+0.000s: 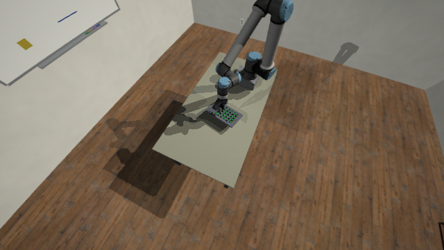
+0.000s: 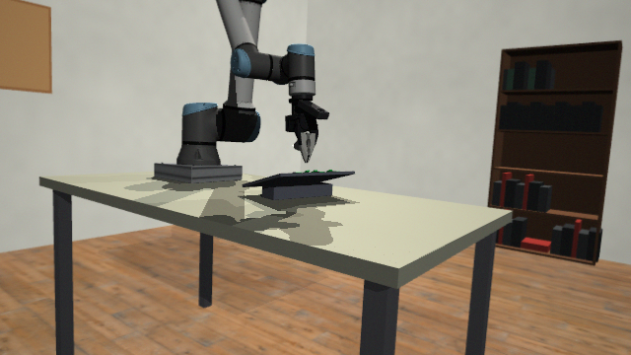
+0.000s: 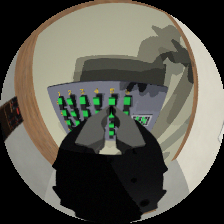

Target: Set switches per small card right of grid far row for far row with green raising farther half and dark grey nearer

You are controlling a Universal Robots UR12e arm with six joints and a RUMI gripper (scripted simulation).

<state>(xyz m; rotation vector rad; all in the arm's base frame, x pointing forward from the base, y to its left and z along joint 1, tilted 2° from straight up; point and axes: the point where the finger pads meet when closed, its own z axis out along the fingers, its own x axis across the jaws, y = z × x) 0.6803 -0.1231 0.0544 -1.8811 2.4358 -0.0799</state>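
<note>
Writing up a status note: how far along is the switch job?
Done: cannot tell; the card is too small to read against the switches. In hand: the shut, empty gripper hangs just above the panel, touching nothing. Left: any flips needed, then backing off.

A pale beige table with dark legs stands on a wooden plank floor. Two things rest directly on its top. The arm's grey square base plate sits at the table's 12 o'clock end in the top view. Just beyond it, toward 6 o'clock, the dark switch panel rests on a block, its plate tilted. Shadows fall across the surface near both.
</note>
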